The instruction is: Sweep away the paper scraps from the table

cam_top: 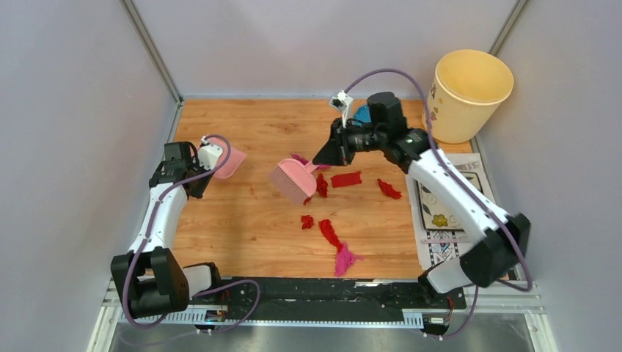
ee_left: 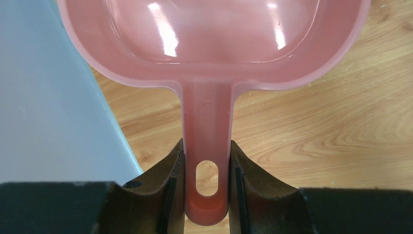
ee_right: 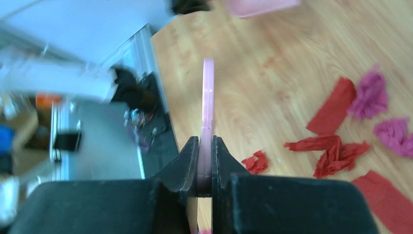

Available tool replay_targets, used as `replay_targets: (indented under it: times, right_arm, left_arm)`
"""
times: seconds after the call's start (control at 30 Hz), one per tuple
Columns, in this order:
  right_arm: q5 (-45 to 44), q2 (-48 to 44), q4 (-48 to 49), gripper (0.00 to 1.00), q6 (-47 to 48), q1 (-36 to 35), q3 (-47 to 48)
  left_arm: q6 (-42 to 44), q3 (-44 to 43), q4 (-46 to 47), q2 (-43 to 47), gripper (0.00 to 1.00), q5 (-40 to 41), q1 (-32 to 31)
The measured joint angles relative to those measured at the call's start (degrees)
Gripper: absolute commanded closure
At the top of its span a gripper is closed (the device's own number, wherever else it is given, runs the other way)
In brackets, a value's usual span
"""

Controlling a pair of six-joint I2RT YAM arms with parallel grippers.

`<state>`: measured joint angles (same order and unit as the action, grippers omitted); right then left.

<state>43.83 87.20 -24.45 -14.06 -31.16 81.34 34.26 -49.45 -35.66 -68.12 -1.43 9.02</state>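
Several red and magenta paper scraps lie mid-table point(cam_top: 242, 227): a red strip point(cam_top: 345, 179), a red bit point(cam_top: 389, 189), a small red bit point(cam_top: 306, 221), and a red strip ending in a magenta wad point(cam_top: 343, 258). My right gripper point(cam_top: 323, 155) is shut on the handle of the pale pink hand brush point(cam_top: 292, 180), whose head sits just left of the scraps. In the right wrist view the handle point(ee_right: 208, 97) is edge-on between the fingers, with scraps point(ee_right: 336, 151) to the right. My left gripper point(cam_top: 196, 167) is shut on the pale pink dustpan point(cam_top: 231, 163) by its handle point(ee_left: 207, 141), at the table's left side.
A yellow bucket point(cam_top: 469, 92) stands at the back right corner. A white patterned placemat point(cam_top: 447, 213) lies along the right edge. A blue object point(cam_top: 361, 114) sits behind the right wrist. Grey walls close three sides; a metal rail point(cam_top: 330, 293) runs along the front.
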Motion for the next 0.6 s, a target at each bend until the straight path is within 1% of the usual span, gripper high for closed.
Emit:
replay_targets:
  times: [0.03, 0.07, 0.13, 0.2, 0.23, 0.3, 0.4, 0.5, 0.6]
  right_arm:
    - [2.23, -2.49, -3.34, 1.00, 5.09, -0.48, 1.46]
    - [4.39, -5.46, -9.03, 1.00, 11.67, -1.38, 3.52]
    - [6.01, -11.41, -16.85, 1.00, 21.59, -3.19, 4.90]
    - [5.79, -17.33, -23.58, 1.00, 28.55, -5.88, 3.41]
    - [5.53, -21.07, -26.75, 1.00, 31.67, -7.87, 1.03]
    - [4.96, -25.42, -32.26, 1.00, 34.51, -10.32, -3.37]
    - [2.23, -29.29, -38.36, 1.00, 35.12, -13.03, -9.05]
    - [-1.27, -29.33, -42.29, 1.00, 35.12, -15.37, -13.46]
    - [-4.79, -26.91, -44.00, 1.00, 36.94, -16.57, -16.72]
  left_arm:
    - [-0.26, -0.44, -0.22, 0.00, 1.00, -1.01, 0.02]
    - [-0.50, -0.92, -0.59, 0.00, 1.00, -2.34, 0.02]
    - [-0.57, -1.42, -1.42, 0.00, 1.00, -4.24, 0.02]
    - [-0.50, -1.70, -2.58, 0.00, 1.00, -6.23, 0.00]
    - [-0.50, -1.77, -3.15, 0.00, 1.00, -7.02, 0.00]
    - [-0.33, -2.10, -4.52, -0.17, 1.00, -8.37, 0.00]
    - [-0.28, -3.43, -5.99, -1.09, 1.00, -9.70, 0.02]
    - [-0.35, -4.37, -6.25, -1.75, 1.00, -10.71, 0.02]
    - [-0.61, -4.39, -6.25, -1.75, 1.00, -11.28, 0.00]
